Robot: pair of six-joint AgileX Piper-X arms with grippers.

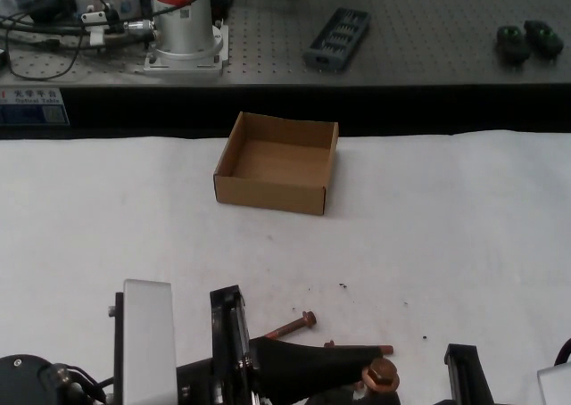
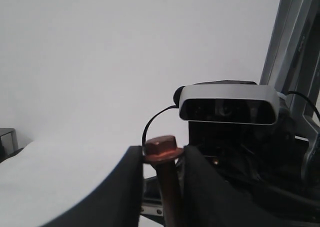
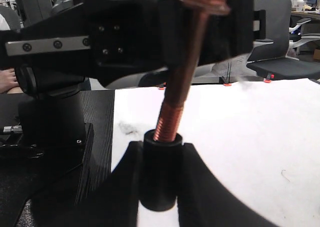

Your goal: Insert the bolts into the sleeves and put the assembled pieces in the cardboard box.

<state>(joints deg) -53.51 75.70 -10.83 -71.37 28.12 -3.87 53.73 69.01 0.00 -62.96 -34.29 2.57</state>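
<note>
Left jaws gripping bolt (image 2: 165, 183); right jaws gripping sleeve (image 3: 160, 177), thread tip at its mouth, evidently aligned for insertion; box (image 1: 268, 194) well apart, awaiting the assembly.

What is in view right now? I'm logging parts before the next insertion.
cardboard box: one, brown, open, at the cloth's back edge
bolt: one, copper, in the left gripper, threaded end entering the sleeve
sleeve: one, black, in the right gripper
loose bolt: one, copper, on the cloth by the arms
copper piece: one, likely another bolt, beside it
cloth: one, white, covering the bench
rack: one, dark, on the table behind
post: one, silver, same table
left gripper: black, shut on the bolt
right gripper: black, shut on the sleeve
</note>
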